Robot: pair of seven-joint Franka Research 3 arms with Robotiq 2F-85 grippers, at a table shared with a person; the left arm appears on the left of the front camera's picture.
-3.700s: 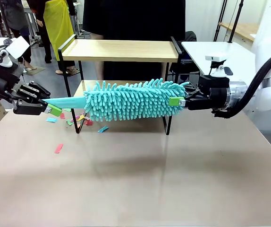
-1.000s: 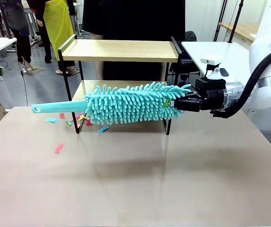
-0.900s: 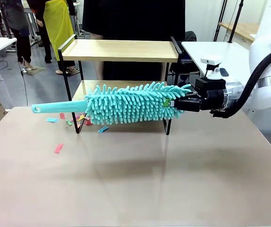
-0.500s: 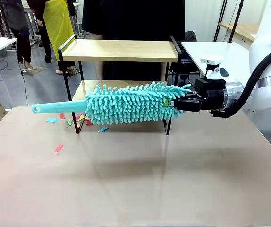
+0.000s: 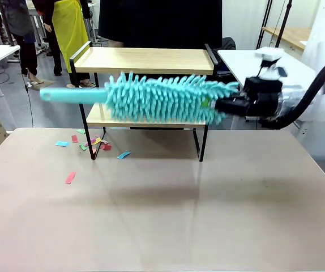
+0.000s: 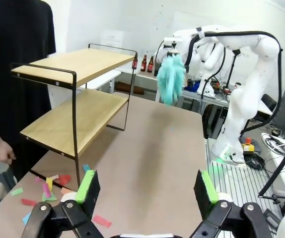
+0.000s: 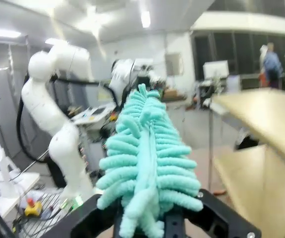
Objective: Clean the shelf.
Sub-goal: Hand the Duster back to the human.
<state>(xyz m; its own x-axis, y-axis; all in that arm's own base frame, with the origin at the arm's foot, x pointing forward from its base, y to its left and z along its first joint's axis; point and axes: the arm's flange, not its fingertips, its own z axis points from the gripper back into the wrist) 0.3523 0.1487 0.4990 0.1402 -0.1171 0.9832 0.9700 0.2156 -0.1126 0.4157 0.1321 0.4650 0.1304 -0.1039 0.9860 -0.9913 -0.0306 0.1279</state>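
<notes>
You'll find no brand, label or writing that can be read anywhere here. Your shelf (image 5: 142,60) stands at the far side of the counter (image 5: 162,204), its two wooden boards bare, with a person in dark clothing (image 5: 159,22) just behind it. Your right gripper (image 5: 222,106) has its jaws closed on one end of the teal duster (image 5: 162,99), which lies roughly level in the air in front of the shelf, between the two boards in height, its plain handle end pointing to the robot's left. In the right wrist view the duster (image 7: 145,158) rises straight up from between the jaws, with the shelf (image 7: 261,129) off to the right. Your left gripper (image 6: 147,191) stands with jaws wide apart and nothing between them, over the counter and well apart from the shelf (image 6: 75,94). Coloured paper scraps (image 5: 92,144) lie on the counter by the shelf's left legs.
</notes>
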